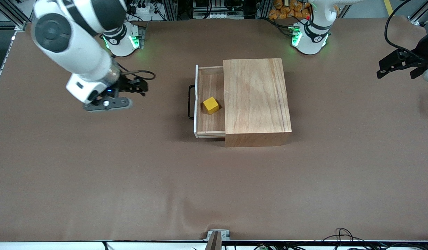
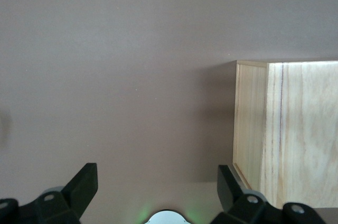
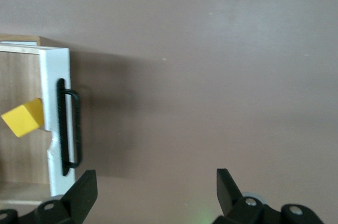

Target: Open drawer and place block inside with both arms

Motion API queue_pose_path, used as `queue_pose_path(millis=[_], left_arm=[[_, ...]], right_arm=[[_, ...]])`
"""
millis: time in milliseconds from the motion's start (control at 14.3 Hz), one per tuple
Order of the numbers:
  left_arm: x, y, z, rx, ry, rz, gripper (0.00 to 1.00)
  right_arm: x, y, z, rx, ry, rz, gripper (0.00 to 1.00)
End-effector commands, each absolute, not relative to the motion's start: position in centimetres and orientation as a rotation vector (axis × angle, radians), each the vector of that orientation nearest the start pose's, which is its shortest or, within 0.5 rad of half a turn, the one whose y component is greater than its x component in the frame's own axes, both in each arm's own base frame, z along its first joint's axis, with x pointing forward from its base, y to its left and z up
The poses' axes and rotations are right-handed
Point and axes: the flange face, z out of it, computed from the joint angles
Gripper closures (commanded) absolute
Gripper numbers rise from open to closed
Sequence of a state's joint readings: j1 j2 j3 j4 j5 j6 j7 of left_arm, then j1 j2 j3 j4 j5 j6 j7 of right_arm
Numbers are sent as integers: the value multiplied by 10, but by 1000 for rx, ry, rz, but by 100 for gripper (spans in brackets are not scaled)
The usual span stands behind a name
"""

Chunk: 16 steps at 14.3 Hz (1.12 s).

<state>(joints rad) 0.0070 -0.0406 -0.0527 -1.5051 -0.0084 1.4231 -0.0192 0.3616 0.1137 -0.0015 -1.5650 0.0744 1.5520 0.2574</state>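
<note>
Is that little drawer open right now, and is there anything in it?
Open. The drawer is pulled partway out of the wooden box, and the yellow block sits on its floor. Neither tool touches it.

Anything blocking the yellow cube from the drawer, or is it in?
Nothing visible blocks it: the small yellow cube already sits in the open light-wood drawer of the wooden box. The right gripper and left gripper hang open over bare table, apart from it.

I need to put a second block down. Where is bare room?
Bare table lies nearer the camera than the box, and between the handle and the right gripper. The drawer has space beside the block.
</note>
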Motion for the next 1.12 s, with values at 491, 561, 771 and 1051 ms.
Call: queue_pose_path(millis=[491, 561, 771, 1051], left_arm=[[525, -22, 673, -3145, 105, 44, 0], [524, -23, 672, -3146, 110, 48, 0], [523, -23, 673, -3146, 113, 53, 0], [523, -18, 673, -3137, 242, 60, 0]], right_arm=[[536, 6, 618, -3084, -98, 142, 0], [535, -4, 621, -3086, -75, 137, 0], [527, -11, 634, -3159, -68, 103, 0], [522, -7, 642, -3179, -86, 80, 0]])
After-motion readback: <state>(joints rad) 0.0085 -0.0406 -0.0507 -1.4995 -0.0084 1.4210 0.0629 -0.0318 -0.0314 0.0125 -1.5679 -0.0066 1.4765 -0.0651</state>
